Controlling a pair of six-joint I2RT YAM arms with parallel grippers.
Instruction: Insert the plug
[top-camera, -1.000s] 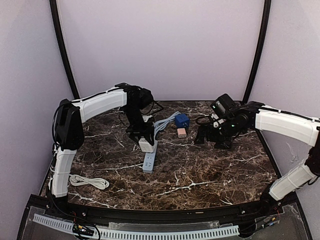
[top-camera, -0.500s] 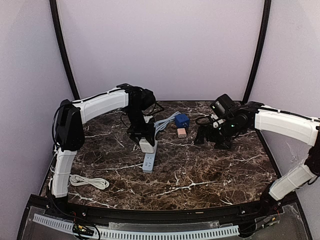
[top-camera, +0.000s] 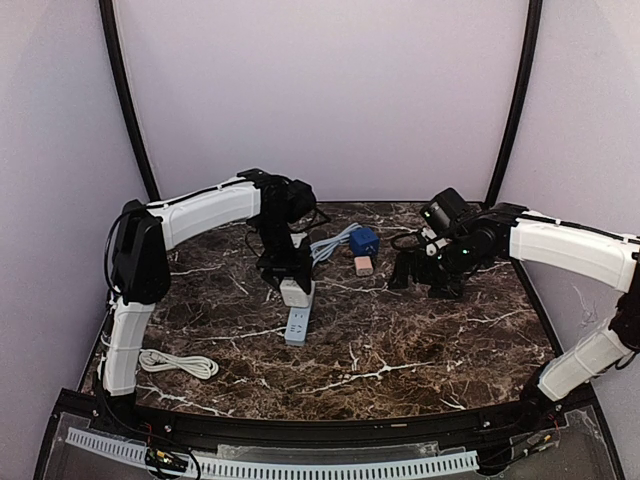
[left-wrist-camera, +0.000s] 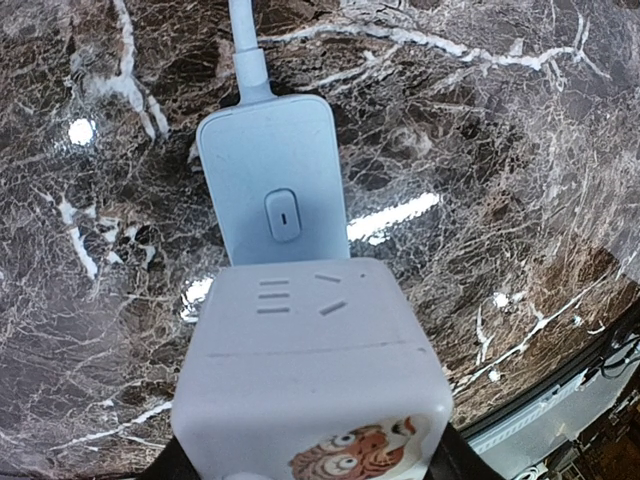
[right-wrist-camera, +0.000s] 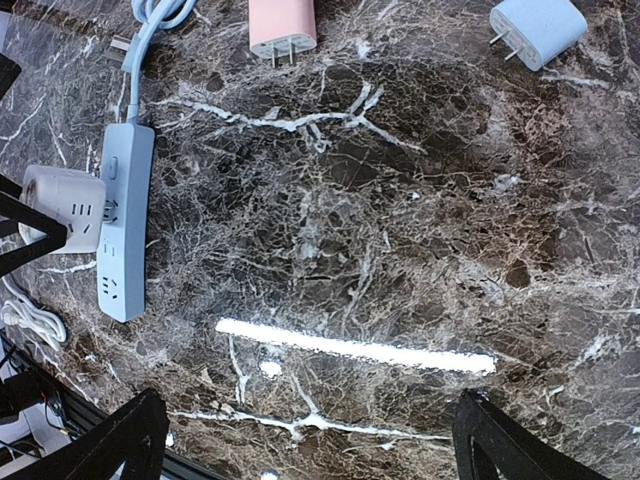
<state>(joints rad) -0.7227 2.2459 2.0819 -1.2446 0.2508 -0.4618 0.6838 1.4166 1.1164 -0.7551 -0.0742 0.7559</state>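
**Plug held over power strip on marble table**

Your left gripper (top-camera: 289, 284) clamps a white cube plug (left-wrist-camera: 310, 370), a cartoon sticker on its near face, directly over the grey power strip (left-wrist-camera: 275, 170), just short of the strip's switch (left-wrist-camera: 283, 214). Whether its prongs are seated cannot be told. Your right gripper (right-wrist-camera: 310, 425) hangs above the dark table (top-camera: 420, 340) with its fingers spread wide and holding nothing, well apart from the strip. A pink plug (right-wrist-camera: 283, 25) and a pale blue plug (right-wrist-camera: 537, 28) lie beyond.
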